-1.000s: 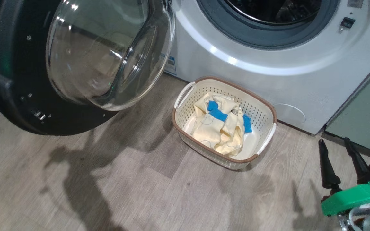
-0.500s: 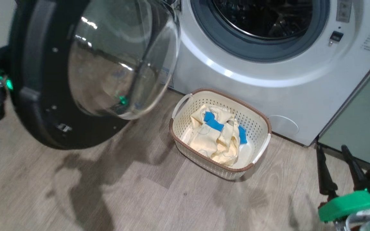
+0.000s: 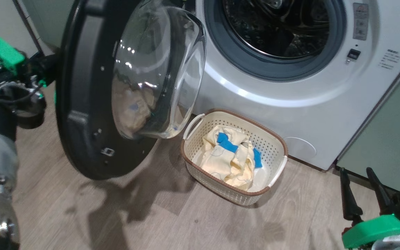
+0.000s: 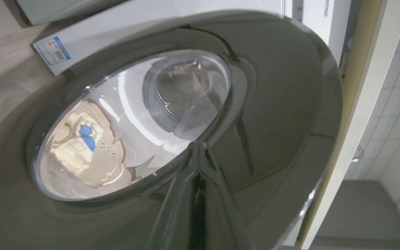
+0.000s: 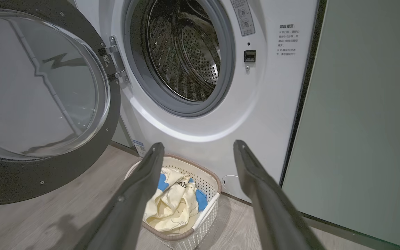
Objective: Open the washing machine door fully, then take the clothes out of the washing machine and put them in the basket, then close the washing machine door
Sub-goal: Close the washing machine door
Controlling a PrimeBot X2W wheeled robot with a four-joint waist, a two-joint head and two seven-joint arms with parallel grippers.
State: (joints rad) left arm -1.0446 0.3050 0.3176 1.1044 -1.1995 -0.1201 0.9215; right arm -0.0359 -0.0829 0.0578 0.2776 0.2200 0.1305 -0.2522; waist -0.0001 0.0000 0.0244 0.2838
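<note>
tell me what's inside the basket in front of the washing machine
Inside the basket lie crumpled cream-yellow clothes with blue patches; a bare strip of its bottom shows beside them. Whatever lies beneath the clothes is covered.

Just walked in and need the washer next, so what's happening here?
The robot looks nearly done unloading. The pale cream-yellow clothes with blue patches lie in the small cream perforated plastic basket on the floor before the big white front-loading washing machine, whose steel drum looks empty. The large round black-ringed glass door stands part open. The shut left gripper is at its outer face, contact unclear. The open right gripper hangs low, holding nothing.
</note>
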